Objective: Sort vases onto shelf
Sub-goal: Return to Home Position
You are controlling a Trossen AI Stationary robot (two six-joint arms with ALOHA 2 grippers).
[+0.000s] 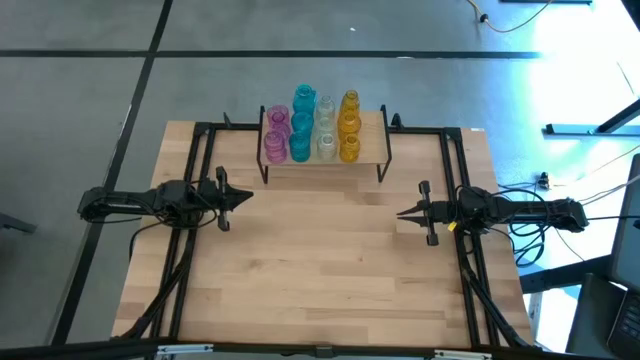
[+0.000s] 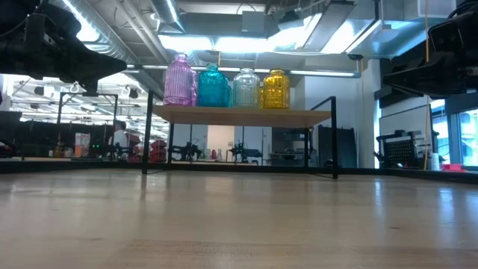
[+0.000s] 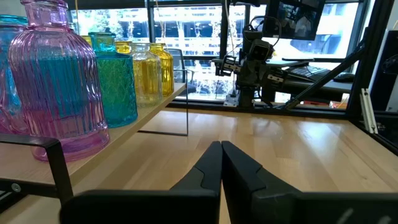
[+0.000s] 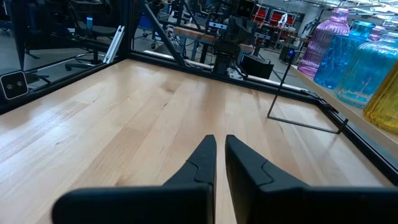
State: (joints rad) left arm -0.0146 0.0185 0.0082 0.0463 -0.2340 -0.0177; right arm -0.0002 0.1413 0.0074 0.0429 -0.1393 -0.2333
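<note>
Both arms sit parked over the bare surface [image 1: 320,270], tips facing each other across the middle. Your left pincer [image 1: 248,197] is clenched on nothing, fingers pressed flat together in its wrist view. Your right pincer [image 1: 400,213] is likewise closed and empty, a hairline gap between the fingers at most.

Ahead of both pincers, and well apart from them, stands the shelf [image 1: 375,152]. All the vases [image 1: 312,128] in view are on its top board, packed in colour rows: pink, teal, clear, amber. None shows on the surface.

Judgement: sorting looks finished, or nearly so. Risks from here:
- Vases stand touching or just beside one another. If you reach in again, one nudge could topple a row; glass, so likely breakage.
- The pink vase [image 3: 53,81] nearest the left pincer sits close to the board edge. A sideways sweep of that arm could push it off.
- The shelf legs are thin; a bump from an arm may rock the whole rack.
</note>
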